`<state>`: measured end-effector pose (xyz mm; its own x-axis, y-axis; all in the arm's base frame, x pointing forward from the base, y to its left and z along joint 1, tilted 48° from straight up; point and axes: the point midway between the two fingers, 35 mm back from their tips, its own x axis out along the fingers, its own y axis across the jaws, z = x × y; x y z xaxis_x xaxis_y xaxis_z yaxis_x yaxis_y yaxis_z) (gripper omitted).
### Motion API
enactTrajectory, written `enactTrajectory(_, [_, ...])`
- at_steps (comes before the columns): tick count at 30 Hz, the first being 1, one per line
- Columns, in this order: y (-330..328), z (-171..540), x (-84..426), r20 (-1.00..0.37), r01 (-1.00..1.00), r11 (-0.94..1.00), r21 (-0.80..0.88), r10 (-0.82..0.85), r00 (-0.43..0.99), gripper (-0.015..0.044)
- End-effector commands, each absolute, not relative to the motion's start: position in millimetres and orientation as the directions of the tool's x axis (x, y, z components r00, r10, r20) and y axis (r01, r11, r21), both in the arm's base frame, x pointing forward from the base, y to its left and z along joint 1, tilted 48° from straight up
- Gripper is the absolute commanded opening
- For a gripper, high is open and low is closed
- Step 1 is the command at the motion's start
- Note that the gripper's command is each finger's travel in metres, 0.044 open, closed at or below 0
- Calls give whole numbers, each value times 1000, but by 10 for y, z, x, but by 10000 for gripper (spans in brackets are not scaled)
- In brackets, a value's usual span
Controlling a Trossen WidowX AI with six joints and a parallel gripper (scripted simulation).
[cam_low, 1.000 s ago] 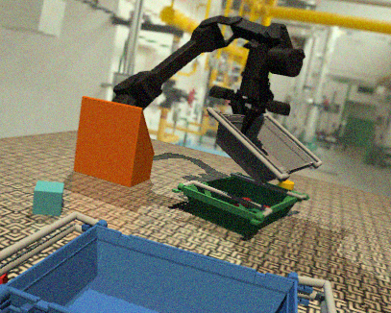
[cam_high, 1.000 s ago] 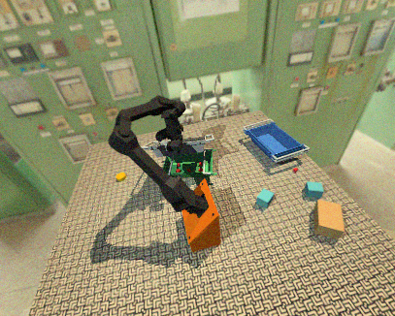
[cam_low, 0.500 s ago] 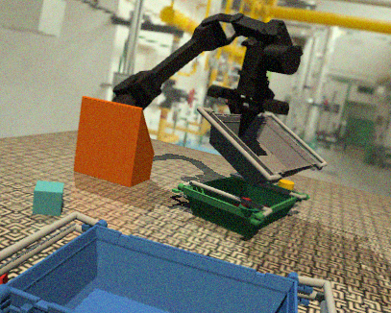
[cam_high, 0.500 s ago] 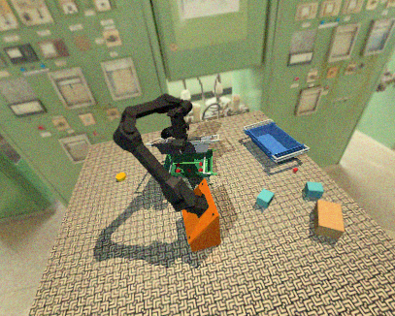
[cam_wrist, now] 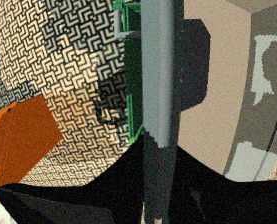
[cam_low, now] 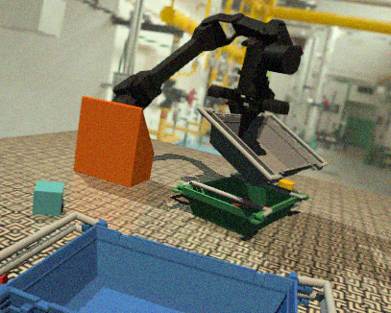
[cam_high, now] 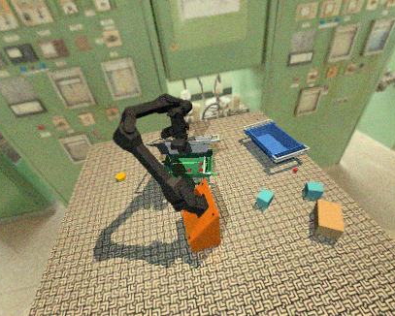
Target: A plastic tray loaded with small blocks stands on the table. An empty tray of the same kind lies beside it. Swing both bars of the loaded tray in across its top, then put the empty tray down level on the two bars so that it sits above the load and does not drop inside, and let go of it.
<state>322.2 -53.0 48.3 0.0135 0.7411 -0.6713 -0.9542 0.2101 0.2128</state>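
Observation:
The loaded green tray (cam_high: 194, 159) (cam_low: 217, 211) (cam_wrist: 134, 75) stands on the table, with red blocks (cam_high: 200, 170) inside. One pale wire bar (cam_high: 208, 162) (cam_low: 212, 190) lies in across its top, on the side nearer the exterior camera. The other bar is hidden behind the grey tray. The empty grey tray (cam_high: 198, 145) (cam_low: 286, 149) (cam_wrist: 156, 75) hangs steeply tilted above the green tray's far part, its low edge close to the rim; contact cannot be told. My gripper (cam_high: 181, 145) (cam_low: 250, 136) (cam_wrist: 151, 140) is shut on one wall of the grey tray.
A blue tray (cam_high: 278, 141) (cam_low: 193, 269) stands apart, its bars outward. Two teal cubes (cam_high: 265, 198) (cam_high: 313, 190), a tan box (cam_high: 329, 220), a small red piece (cam_high: 295, 170) and a yellow piece (cam_high: 120, 176) (cam_low: 286, 184) lie around. An orange wedge (cam_high: 202, 233) (cam_low: 107, 139) (cam_wrist: 29, 130) is at the arm's base.

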Motion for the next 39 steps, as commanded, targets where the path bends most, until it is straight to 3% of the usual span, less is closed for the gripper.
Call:
enactTrajectory(1, [-608,538,3260,-674,-953,237,188,737,50,0])
enactTrajectory(39, [-399,334,3274,-675,-953,238,188,736,51,0])
